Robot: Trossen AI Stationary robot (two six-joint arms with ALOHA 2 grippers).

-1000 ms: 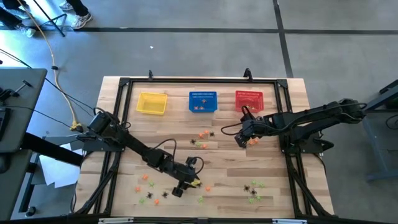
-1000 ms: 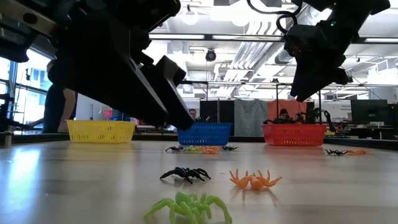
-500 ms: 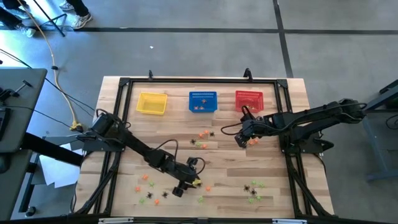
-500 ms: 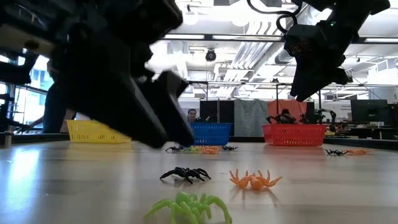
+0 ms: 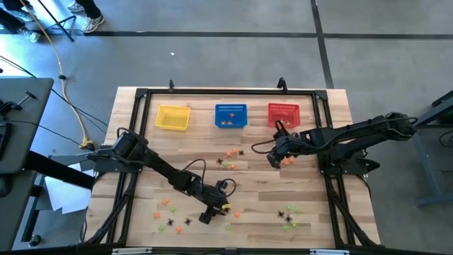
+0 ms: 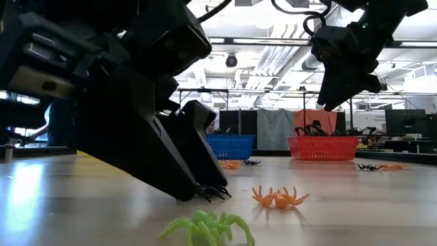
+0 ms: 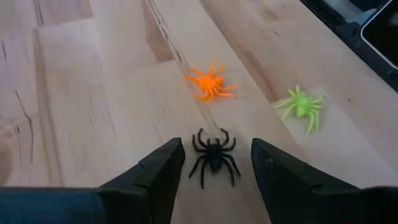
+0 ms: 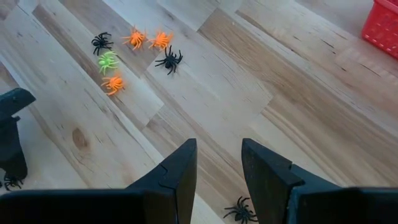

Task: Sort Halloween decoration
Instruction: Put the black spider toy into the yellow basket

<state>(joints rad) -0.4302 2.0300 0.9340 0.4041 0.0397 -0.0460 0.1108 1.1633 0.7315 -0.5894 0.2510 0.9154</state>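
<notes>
Small plastic spiders lie on the wooden table. A black spider (image 7: 213, 158) rests on its legs between the two fingers of my open left gripper (image 7: 214, 168), which is low over the table near the front centre (image 5: 212, 212); the fingers stand on either side of it, apart from it. An orange spider (image 7: 210, 83) and a green spider (image 7: 301, 106) lie just beyond it. My right gripper (image 5: 274, 161) hangs open above the table right of centre, with nothing between its fingers (image 8: 217, 165).
A yellow basket (image 5: 173, 117), a blue basket (image 5: 231, 115) and a red basket (image 5: 283, 113) stand in a row at the far edge. Spider clusters lie mid-table (image 5: 230, 157), front left (image 5: 170, 212) and front right (image 5: 288, 216). A black frame (image 5: 141, 93) edges the table.
My left gripper has sunk toward the table, down onto the black spider, and now stands low around it; in the low view it now hides the yellow basket. The spiders have stayed where they were.
</notes>
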